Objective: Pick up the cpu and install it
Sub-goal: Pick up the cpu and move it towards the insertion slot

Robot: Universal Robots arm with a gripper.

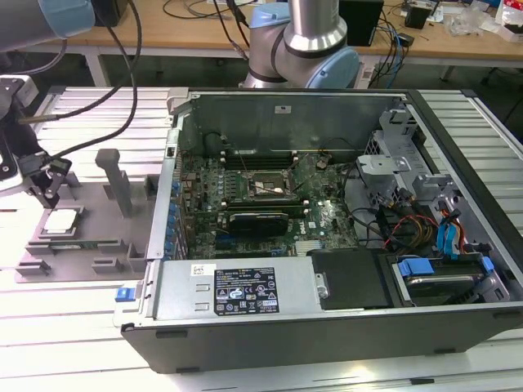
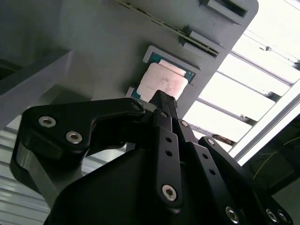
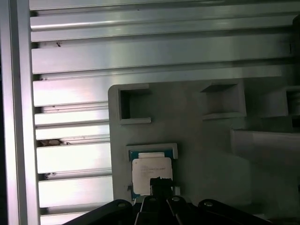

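**Item: cpu** (image 1: 61,221). Small flat square chip with a pale silvery metal top and a thin green border. Being square, it has no long axis.

**Location:** seated flat in a raised-edged recess of the grey tray (image 1: 91,208), on the slatted table (image 1: 98,114). This is at the exterior view's far left, well apart from the open computer case (image 1: 270,298) and its socket (image 1: 263,189).

**Gripper** (image 1: 46,192): fingers drawn together, grasping nothing.

**Key relation:** in both wrist views the gripper tip (image 2: 162,96) overlaps one edge of the chip (image 2: 165,78). The cpu therefore lies just beneath and slightly ahead of the tip. Contact cannot be told.

**Task status, judged:** pick-up not yet made.
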